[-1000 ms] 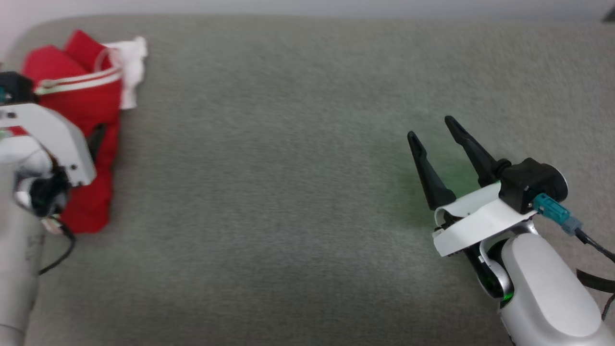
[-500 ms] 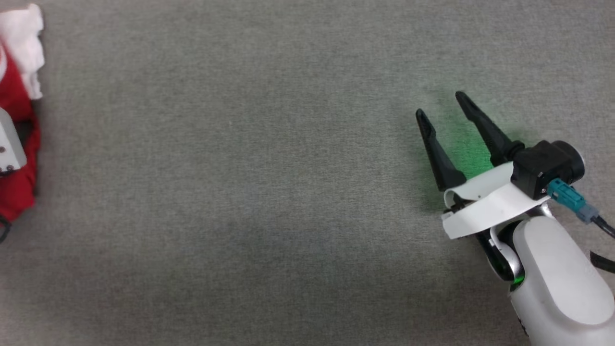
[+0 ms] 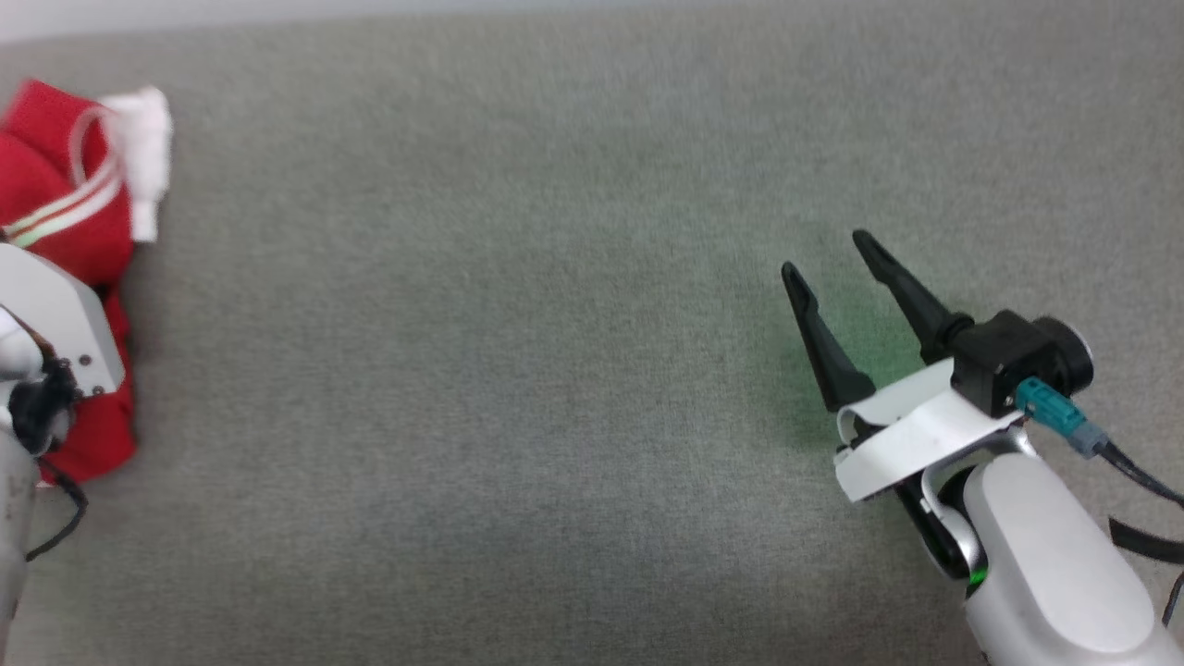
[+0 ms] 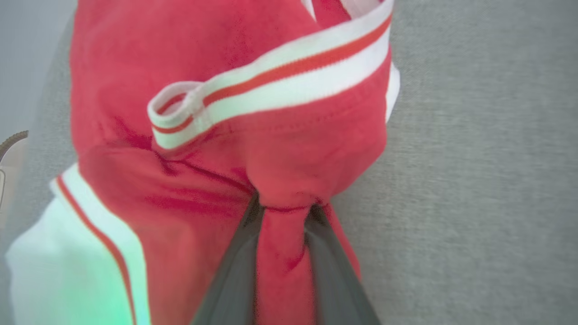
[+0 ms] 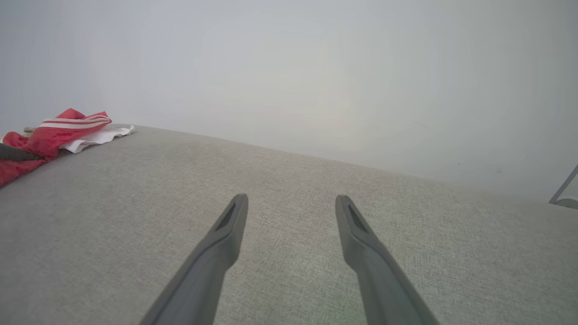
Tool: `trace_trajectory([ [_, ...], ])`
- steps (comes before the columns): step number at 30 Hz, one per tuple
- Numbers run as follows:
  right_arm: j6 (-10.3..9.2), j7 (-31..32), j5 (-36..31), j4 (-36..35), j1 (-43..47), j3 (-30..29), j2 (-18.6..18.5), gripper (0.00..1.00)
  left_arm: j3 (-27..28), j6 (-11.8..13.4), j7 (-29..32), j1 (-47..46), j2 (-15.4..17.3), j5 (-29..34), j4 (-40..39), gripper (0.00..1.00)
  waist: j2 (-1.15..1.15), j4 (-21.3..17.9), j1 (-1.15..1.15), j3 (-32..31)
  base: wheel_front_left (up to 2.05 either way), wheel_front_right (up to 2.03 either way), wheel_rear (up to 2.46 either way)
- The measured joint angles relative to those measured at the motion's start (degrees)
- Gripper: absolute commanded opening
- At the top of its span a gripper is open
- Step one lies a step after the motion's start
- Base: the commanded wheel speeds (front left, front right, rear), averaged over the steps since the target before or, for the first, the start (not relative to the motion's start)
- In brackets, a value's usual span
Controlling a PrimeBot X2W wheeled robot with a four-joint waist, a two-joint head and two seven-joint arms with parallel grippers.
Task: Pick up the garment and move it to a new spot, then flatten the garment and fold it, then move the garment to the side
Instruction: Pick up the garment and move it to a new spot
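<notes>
left pincer point(image 4: 285, 207): closed on a garment point(image 4: 289, 158) fold, pinched for the lift | right pincer point(image 3: 825, 252): spread wide, empty, well apart from garment, likely reserved for flattening

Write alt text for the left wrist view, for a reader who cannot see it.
The left tool pinches a fold of the bunched red garment between its two dark fingers. A red-and-white striped trim band crosses the cloth above the grip, a white sleeve lies at lower left, and a grey fabric surface runs down the right.
</notes>
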Motion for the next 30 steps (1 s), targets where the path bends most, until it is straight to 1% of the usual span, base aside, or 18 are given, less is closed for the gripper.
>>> trace_trajectory([
  [2,0.00,0.0,0.0,0.5,0.9,-0.2,0.3,1.00,-0.2,-0.1,-1.1,0.3,-0.3,-1.3,-0.7,0.00,0.00,0.4,0.00,-1.9,0.00,0.00,0.00],
  [5,0.00,0.0,0.0,0.9,2.2,-0.4,0.8,1.00,-1.0,-0.1,-2.2,0.5,-0.5,-3.6,-4.0,0.00,0.00,1.0,0.00,-4.6,0.00,0.00,0.00],
  [9,0.00,0.0,0.1,1.0,3.2,-2.2,1.4,1.00,-2.4,-0.1,-1.9,1.0,-2.6,-9.2,-11.8,0.00,0.00,1.7,0.00,-7.3,0.00,0.00,0.00],
  [13,0.00,0.0,0.1,0.9,3.6,-3.6,2.4,1.00,-4.7,-0.2,-0.1,2.4,-2.9,-12.7,-19.1,0.00,0.00,2.0,0.01,-8.9,0.00,0.00,0.00],
  [17,0.00,0.0,0.1,0.5,4.2,-5.1,2.9,1.00,-6.0,-0.2,3.5,3.8,-4.7,-16.3,-26.4,0.00,0.00,1.1,0.00,-9.2,0.00,0.00,0.00],
  [25,0.00,0.0,0.5,-1.3,5.5,-9.5,4.0,1.00,-9.5,0.6,12.8,6.5,-8.6,-20.0,-40.6,0.00,0.00,-2.6,0.00,-8.8,0.00,0.00,0.00],
  [26,0.00,0.0,0.6,-1.6,5.5,-10.2,4.1,1.00,-9.9,0.8,13.8,6.6,-9.3,-20.5,-42.0,0.00,0.00,-3.2,0.00,-8.7,0.00,0.00,0.00],
  [28,0.00,0.0,0.7,-2.0,5.8,-11.7,4.3,1.00,-10.4,1.9,15.7,6.8,-11.5,-22.4,-44.6,0.00,0.00,-4.3,0.00,-8.3,0.00,0.00,0.00],
  [30,-0.01,0.0,1.0,-2.0,6.5,-13.1,4.6,1.00,-11.5,2.4,17.7,6.7,-13.7,-23.5,-45.4,0.00,0.00,-5.3,0.00,-7.7,0.00,0.00,0.00],
])
